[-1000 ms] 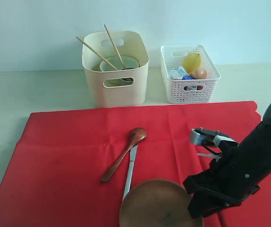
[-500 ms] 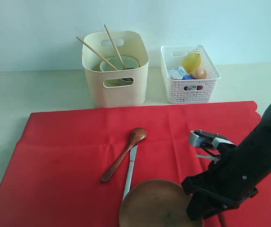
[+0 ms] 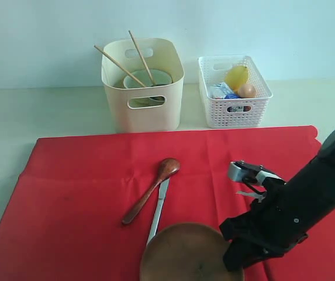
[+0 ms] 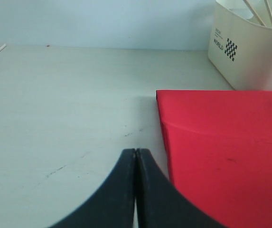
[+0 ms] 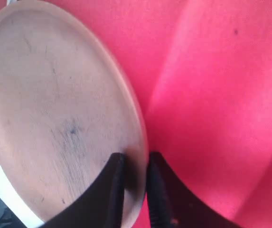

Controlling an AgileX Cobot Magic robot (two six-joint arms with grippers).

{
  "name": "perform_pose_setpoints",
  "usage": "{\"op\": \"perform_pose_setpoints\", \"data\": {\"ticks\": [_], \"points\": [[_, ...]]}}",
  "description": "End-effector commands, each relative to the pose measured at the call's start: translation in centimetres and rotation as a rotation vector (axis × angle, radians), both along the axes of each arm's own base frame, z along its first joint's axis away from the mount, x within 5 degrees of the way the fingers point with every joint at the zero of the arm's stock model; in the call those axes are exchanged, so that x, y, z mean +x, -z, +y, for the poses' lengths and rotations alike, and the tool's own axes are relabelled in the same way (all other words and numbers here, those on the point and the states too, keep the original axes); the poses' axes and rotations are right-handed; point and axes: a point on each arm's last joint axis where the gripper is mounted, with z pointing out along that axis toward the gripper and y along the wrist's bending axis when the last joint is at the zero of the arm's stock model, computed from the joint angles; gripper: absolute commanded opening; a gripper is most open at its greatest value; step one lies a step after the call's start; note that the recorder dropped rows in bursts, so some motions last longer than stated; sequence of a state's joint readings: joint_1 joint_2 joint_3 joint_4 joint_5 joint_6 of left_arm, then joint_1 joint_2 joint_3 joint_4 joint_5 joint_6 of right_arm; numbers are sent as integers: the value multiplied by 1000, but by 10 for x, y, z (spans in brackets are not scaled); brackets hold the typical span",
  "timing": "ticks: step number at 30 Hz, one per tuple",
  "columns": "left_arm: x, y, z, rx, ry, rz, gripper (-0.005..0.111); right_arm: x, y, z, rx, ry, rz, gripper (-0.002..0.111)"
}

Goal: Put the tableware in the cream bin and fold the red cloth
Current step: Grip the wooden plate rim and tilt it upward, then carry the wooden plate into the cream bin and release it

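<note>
Round brown plate (image 3: 182, 254), 6 o'clock on red cloth (image 3: 79, 193): rim pinched by right gripper (image 5: 134, 159) (left gripper (image 4: 136, 156) closed, empty); next, probably lift to cream bin (image 3: 144, 117), 12 o'clock.

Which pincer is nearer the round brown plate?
Right. Right pincer clamps the round brown plate at its rim; left pincer is far off, over the table beside the red cloth.
</note>
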State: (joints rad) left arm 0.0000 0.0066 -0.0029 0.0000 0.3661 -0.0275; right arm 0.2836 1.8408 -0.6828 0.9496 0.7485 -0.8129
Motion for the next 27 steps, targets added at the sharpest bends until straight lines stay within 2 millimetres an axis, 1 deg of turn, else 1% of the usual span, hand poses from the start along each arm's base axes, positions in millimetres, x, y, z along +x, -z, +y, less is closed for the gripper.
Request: {"op": "perform_pose_setpoints", "data": {"ticks": [1, 4, 6, 10, 16, 20, 24, 27], "points": [[0, -1, 0, 4, 2, -17, 0, 6, -1, -4, -42, -28, -91, 0], [0, -1, 0, 4, 2, -17, 0, 7, -13, -4, -31, -28, -139, 0], [0, -1, 0, 4, 2, -17, 0, 6, -25, -4, -15, -30, -176, 0], [0, -1, 0, 4, 2, -17, 0, 3, -51, -5, 1, -41, -265, 0], [0, -1, 0, 4, 2, -17, 0, -6, -93, -11, -2, -4, -397, 0], [0, -1, 0, 4, 2, -17, 0, -8, -120, -13, 2, 11, -463, 0], [0, -1, 0, 4, 2, -17, 0, -4, -148, -11, 31, 21, -511, 0], [0, -1, 0, 4, 2, -17, 0, 5, -168, -8, 53, 45, -553, 0]]}}
